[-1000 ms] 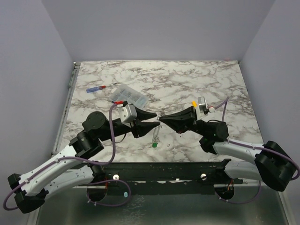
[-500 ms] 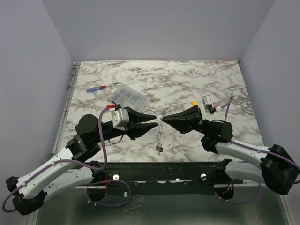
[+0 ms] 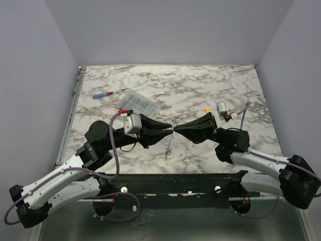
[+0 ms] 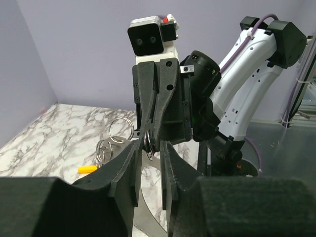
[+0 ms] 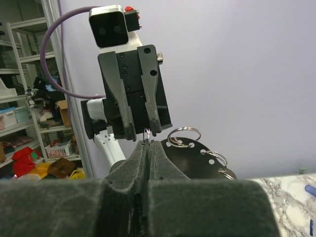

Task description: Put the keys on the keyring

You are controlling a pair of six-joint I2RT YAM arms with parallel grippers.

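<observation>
Keyring [image 3: 170, 143] hangs down from where the two tips meet, mid-table. My right gripper [image 5: 146, 144] is pinched fully closed on its wire. The left gripper [image 4: 149, 144] is cracked slightly apart around the wire - whether it touches, I can't tell.

The flat marble tabletop [image 3: 200, 85] was white with grey veining. The slim screwdriver [image 3: 104, 94] had a red-and-blue handle. The left gripper [image 3: 169, 131] and right gripper [image 3: 175, 129] were black, the thin wire keyring [image 3: 170, 144] silver-grey, the cables [image 3: 116, 150] purple, the walls [image 3: 165, 30] lavender.
</observation>
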